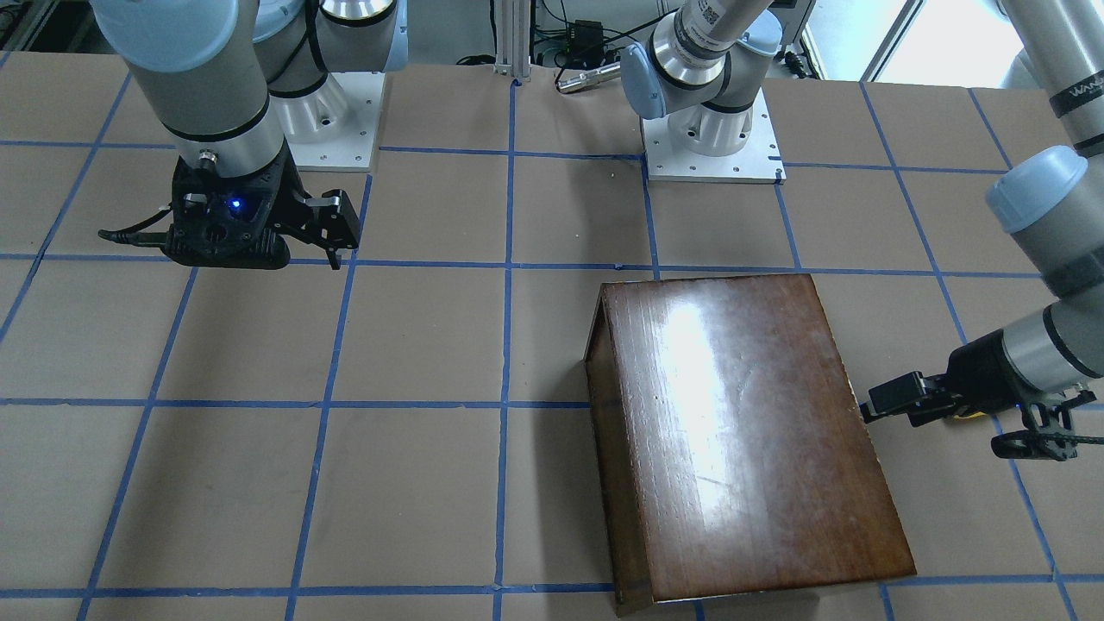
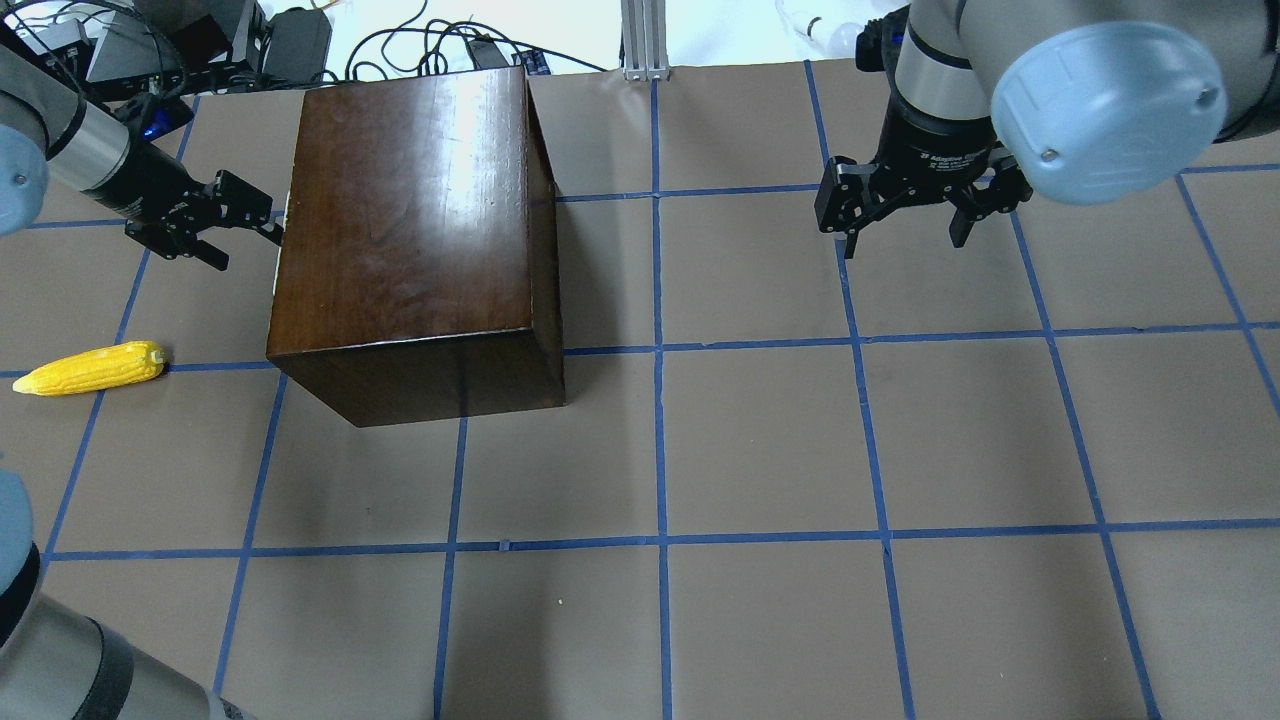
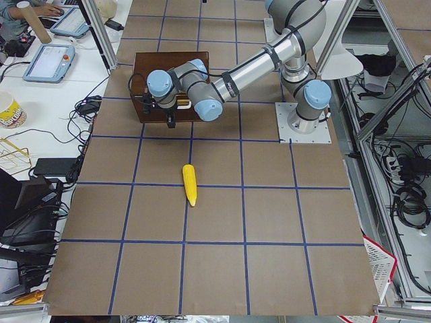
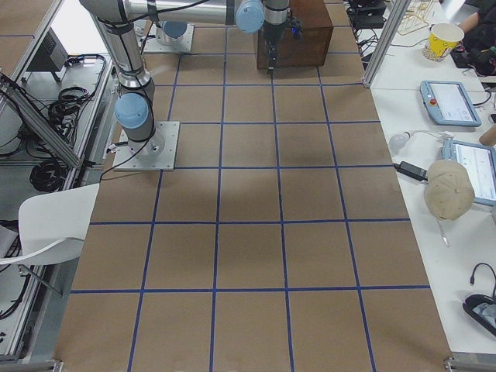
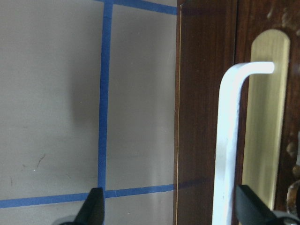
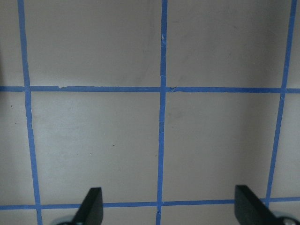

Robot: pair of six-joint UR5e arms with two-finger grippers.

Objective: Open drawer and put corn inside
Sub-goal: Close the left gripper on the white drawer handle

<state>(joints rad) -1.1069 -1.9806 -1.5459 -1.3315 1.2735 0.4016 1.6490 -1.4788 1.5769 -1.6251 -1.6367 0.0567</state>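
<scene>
Brown paper crossed by a grid of blue tape covers the desk (image 2: 760, 440). A glossy dark-brown wooden box (image 2: 410, 210) stands toward the robot's left side of it. The drawer (image 5: 262, 14) is pushed in on the box's side that faces the robot's left. Its worn dark-brown front panel carries a long brass plate (image 5: 267, 117) with a white bent-bar handle (image 5: 227, 140) over it.

The left end effector (image 5: 169, 201) is level with that panel and points mostly down, with its jaws spread wide. In the left wrist view the white handle lies between the two fingertips, closer to the one on the view's right, and neither tip touches it.

A small bright yellow corn cob (image 2: 90, 368) lies flat on the desk. It sits on the robot's left of the box and apart from it, nearer the robot than the left end effector.

The right end effector (image 2: 903, 240) hangs over bare paper well apart from the box, pointing down, with its jaws wide and nothing between them.
</scene>
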